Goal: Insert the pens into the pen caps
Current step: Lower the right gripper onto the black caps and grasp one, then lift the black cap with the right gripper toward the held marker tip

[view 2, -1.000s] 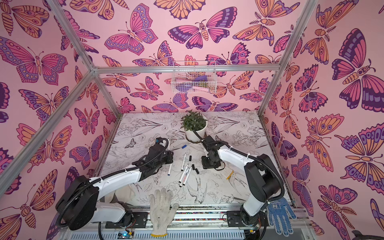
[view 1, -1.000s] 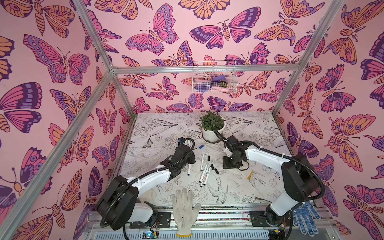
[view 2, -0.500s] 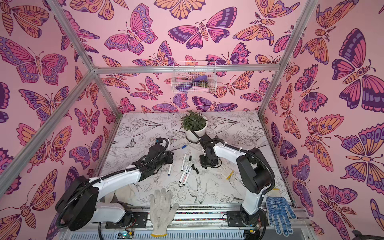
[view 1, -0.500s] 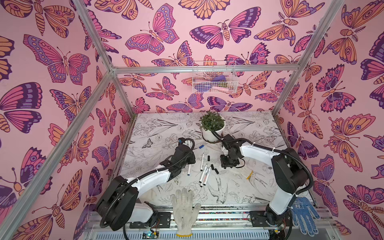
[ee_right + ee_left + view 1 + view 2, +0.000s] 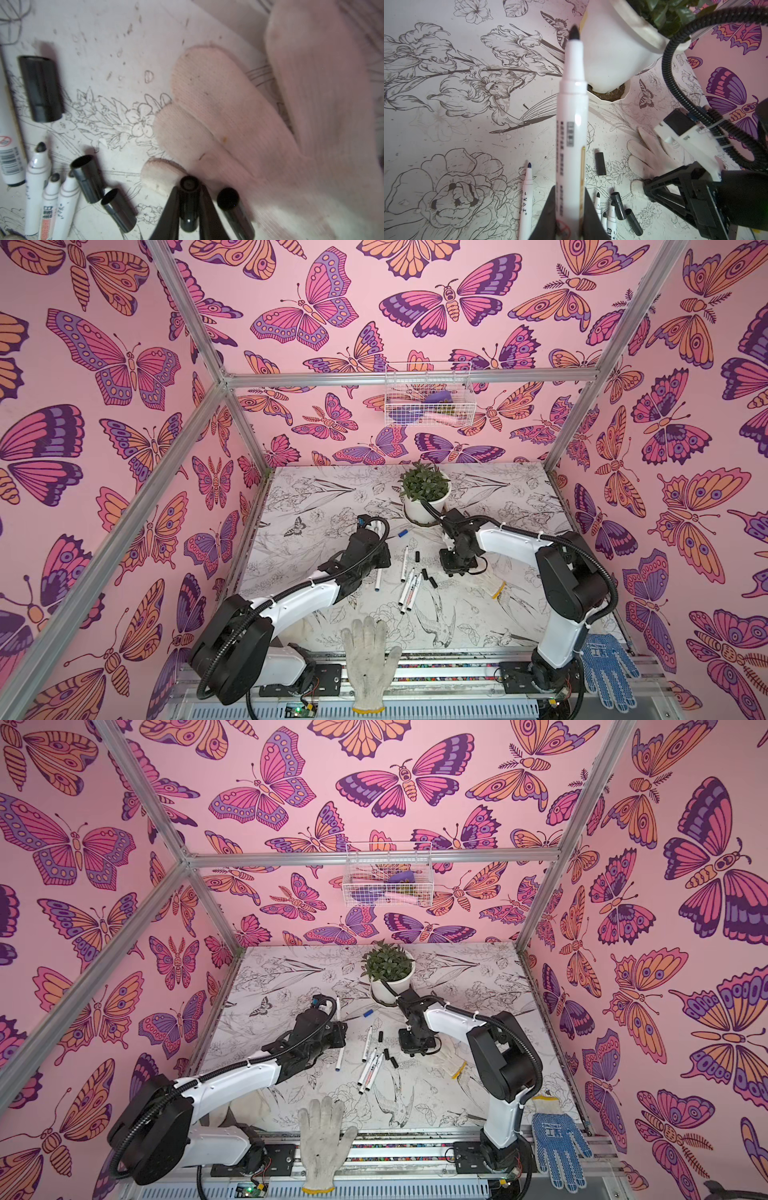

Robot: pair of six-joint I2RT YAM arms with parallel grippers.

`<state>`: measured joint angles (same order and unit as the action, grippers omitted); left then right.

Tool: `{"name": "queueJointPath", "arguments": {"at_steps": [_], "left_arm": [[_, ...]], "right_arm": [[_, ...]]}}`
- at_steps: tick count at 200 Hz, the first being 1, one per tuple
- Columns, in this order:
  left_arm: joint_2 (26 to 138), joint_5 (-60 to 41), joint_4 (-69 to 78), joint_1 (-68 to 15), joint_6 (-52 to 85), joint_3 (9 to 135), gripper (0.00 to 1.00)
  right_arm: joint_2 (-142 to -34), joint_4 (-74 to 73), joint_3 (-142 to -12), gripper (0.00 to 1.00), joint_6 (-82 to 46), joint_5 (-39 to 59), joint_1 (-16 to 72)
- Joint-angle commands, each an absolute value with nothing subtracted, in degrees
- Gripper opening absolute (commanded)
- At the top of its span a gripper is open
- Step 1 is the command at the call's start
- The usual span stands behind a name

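Observation:
My left gripper [image 5: 569, 193] is shut on a white pen [image 5: 572, 116]; its black tip is uncapped and points toward the plant pot. In both top views that gripper [image 5: 376, 549] [image 5: 340, 1029] hovers left of the loose pens [image 5: 409, 589] [image 5: 370, 1067]. My right gripper [image 5: 188, 197] is shut on a black pen cap [image 5: 188, 205] whose open mouth faces away from the wrist, low over the table beside a white glove [image 5: 249, 124]. Several more black pen caps [image 5: 40, 89] [image 5: 87, 178] [image 5: 234, 212] lie around it, next to uncapped pens [image 5: 37, 187]. A blue cap [image 5: 402, 533] lies farther back.
A potted plant [image 5: 426, 493] stands at the back, just behind my right arm. One white glove [image 5: 490, 585] lies by my right gripper [image 5: 455, 568], and another glove [image 5: 368, 659] hangs over the front edge. A blue dotted glove [image 5: 606, 672] is at the front right. A wire basket [image 5: 428, 393] hangs on the back wall.
My right gripper has closed onto the black pen cap, and its arm shifted slightly toward the caps. The left gripper keeps its pen and has not moved.

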<state>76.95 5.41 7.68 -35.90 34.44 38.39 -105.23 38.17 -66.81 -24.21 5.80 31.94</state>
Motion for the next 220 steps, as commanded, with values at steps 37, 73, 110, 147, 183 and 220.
{"name": "queueJointPath", "arguments": {"at_steps": [37,73,110,147,183,220], "left_arm": [[75.2,-12.8,11.1,-35.5,23.1,37.6,0.00],[75.2,-24.3,14.3,-35.7,21.5,36.8,0.00],[75.0,-27.0,15.1,-35.8,20.7,37.5,0.00],[74.8,-27.9,15.1,-36.0,20.4,37.9,0.00],[75.1,-28.0,15.0,-36.2,20.3,38.4,0.00],[76.0,-28.3,15.1,-36.3,20.7,39.5,0.00]], "right_arm": [[-95.4,37.1,-69.2,0.05,-22.8,10.0,31.5],[-90.5,29.4,-73.3,0.03,-25.7,13.6,29.7],[-89.5,7.2,-72.3,0.02,-36.2,22.1,29.5],[-89.0,-4.0,-69.0,0.01,-41.5,28.2,29.6],[-87.2,-4.9,-66.3,0.00,-39.6,30.2,29.6],[-85.8,-2.9,-64.3,0.00,-38.1,30.0,29.6]]}}
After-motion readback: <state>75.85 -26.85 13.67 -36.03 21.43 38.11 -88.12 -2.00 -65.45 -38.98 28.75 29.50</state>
